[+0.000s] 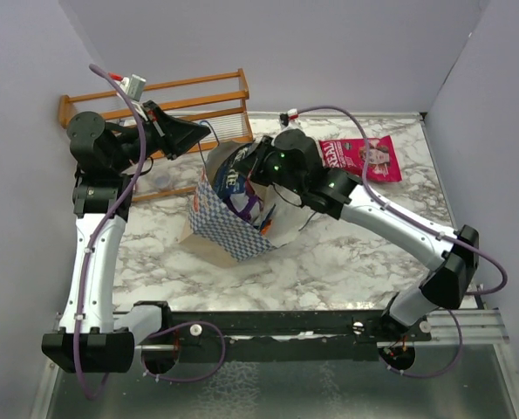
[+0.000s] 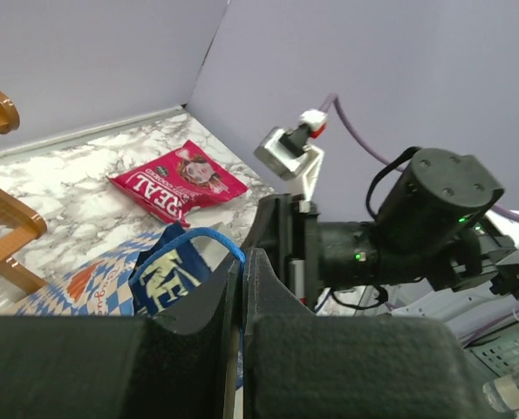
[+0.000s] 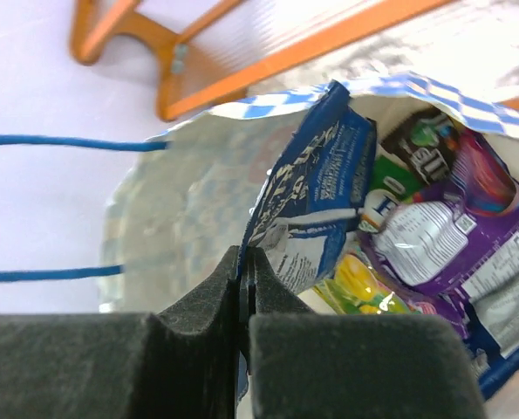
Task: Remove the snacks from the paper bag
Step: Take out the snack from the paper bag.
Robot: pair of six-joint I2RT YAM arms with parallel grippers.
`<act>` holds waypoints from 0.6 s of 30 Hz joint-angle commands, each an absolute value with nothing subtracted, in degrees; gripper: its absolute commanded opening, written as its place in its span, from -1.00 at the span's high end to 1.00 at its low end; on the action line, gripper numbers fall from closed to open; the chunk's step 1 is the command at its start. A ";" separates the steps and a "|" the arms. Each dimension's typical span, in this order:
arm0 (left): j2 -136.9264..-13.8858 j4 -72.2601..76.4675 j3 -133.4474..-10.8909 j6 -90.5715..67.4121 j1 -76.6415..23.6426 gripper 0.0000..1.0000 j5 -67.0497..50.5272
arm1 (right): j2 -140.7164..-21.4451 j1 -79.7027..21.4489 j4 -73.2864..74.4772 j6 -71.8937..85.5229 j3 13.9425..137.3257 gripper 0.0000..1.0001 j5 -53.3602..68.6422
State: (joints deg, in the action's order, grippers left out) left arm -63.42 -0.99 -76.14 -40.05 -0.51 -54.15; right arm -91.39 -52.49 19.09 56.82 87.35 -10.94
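The paper bag (image 1: 228, 229) stands mid-table with its mouth open. My left gripper (image 1: 208, 133) is shut on its blue cord handle (image 2: 202, 236), just behind the bag. My right gripper (image 1: 249, 170) is in the bag's mouth, shut on the edge of the blue packet (image 3: 316, 201), which sticks up out of the bag. The blue packet also shows in the left wrist view (image 2: 167, 272). A dark purple packet (image 3: 451, 240), a yellow-green pack (image 3: 364, 295) and a green pack (image 3: 385, 188) lie inside the bag. The magenta-pink packet (image 1: 364, 157) lies on the table right of the bag.
An orange wooden rack (image 1: 167, 100) stands at the back left, close behind the bag and my left gripper. The walls close in at the back and on both sides. The marble table (image 1: 346, 253) has bare room in front of the bag and to its right.
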 commanded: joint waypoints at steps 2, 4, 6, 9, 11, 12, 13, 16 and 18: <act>-61.91 -1.05 -79.65 -37.19 -0.88 1.00 -51.66 | -86.36 -52.47 13.16 47.65 88.00 0.98 -7.39; -61.81 -2.21 -80.17 -36.43 -0.88 1.00 -51.09 | -83.83 -52.47 12.02 43.83 87.85 0.98 -6.74; -61.75 -3.86 -80.68 -35.42 -0.88 1.00 -50.21 | -80.56 -52.47 10.46 39.68 86.90 0.98 -5.87; -61.70 -4.98 -80.71 -34.35 -0.88 1.00 -49.37 | -75.01 -52.47 8.84 34.81 85.76 0.98 -6.96; -61.70 -4.92 -80.39 -34.48 -0.88 1.00 -49.03 | -71.75 -52.47 8.62 31.97 86.05 0.98 -7.37; -61.72 -4.85 -80.23 -34.46 -0.88 1.00 -48.92 | -70.24 -52.47 8.66 30.83 86.35 0.98 -7.71; -61.75 -4.88 -80.10 -34.46 -0.88 1.00 -48.87 | -68.79 -52.47 8.70 29.59 86.65 0.98 -8.40; -61.61 -5.05 -79.66 -34.37 -0.88 1.00 -48.50 | -64.71 -52.47 8.76 24.74 87.77 0.98 -11.48; -61.53 -5.18 -79.39 -34.26 -0.88 1.00 -48.30 | -62.78 -52.47 9.15 20.34 88.78 0.98 -15.80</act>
State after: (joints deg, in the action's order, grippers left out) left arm -63.37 -7.20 -78.32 -35.11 -0.51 -50.00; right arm -66.81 -52.49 11.75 31.18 86.15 -8.80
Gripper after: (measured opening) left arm 0.028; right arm 0.016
